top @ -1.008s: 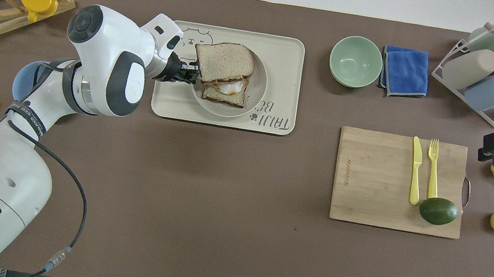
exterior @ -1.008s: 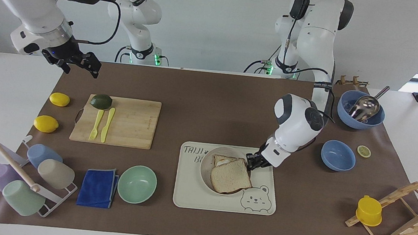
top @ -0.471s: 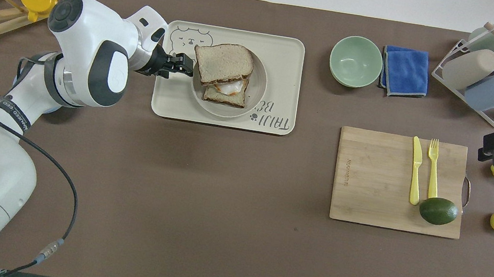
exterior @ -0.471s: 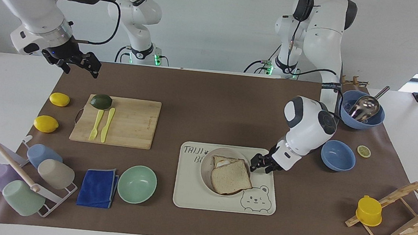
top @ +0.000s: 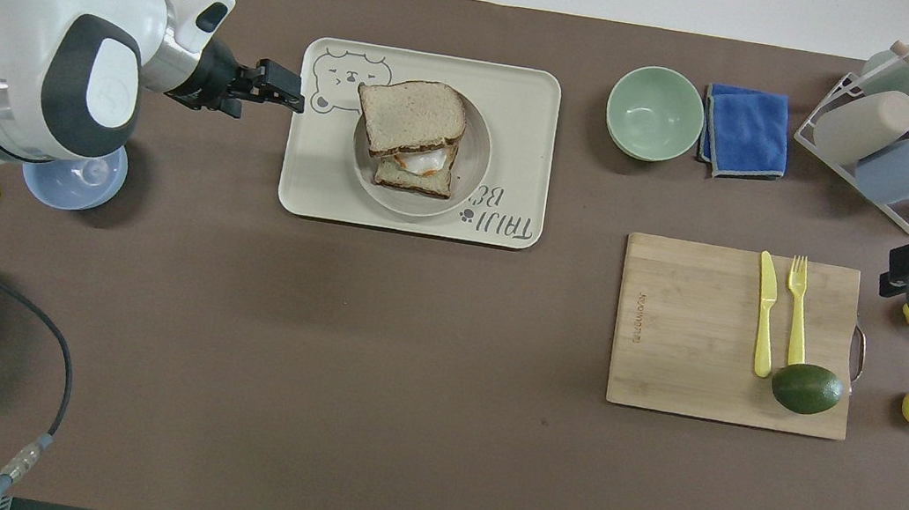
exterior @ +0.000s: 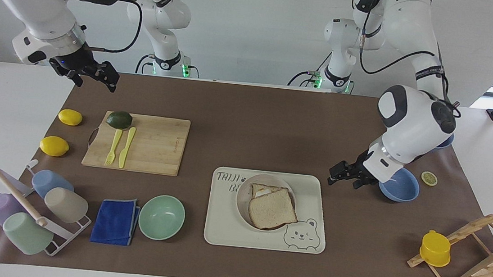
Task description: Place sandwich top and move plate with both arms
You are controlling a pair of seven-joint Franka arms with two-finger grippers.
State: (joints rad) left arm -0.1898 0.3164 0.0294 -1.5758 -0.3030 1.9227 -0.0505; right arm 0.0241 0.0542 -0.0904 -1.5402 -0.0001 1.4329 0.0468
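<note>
Sandwich top (exterior: 273,207): lying on the egg toast (exterior: 262,189) in the plate, slightly askew, shifted off the toast away from the robots, free of either gripper
Plate (exterior: 244,191): sitting on the bear tray (exterior: 220,226), round, so no long axis to line up with
Left gripper (exterior: 346,173): raised, clear of the tray, just off its edge at the left arm's end; fingers wide apart, holding nothing
Right gripper (exterior: 94,75): hanging well apart from the plate, above the worktop (exterior: 247,125) at the right arm's end, about level with the cutting board's edge away from the robots; arm waiting; fingers apart, empty
Step in hand: bread looks placed; plate move with both arms judged not yet begun
Key relation: plate lying from the left gripper toward the right arm's end and lower; from the right gripper toward the left arm's end and farther from the robots
Nearer arm: left, by a wide margin; right with most of the worktop to cross
Next move calls for: one gripper at each end of the plate rim, along the line between the two arms
Risk: skewed top slice likely to slide if the plate tips
</note>
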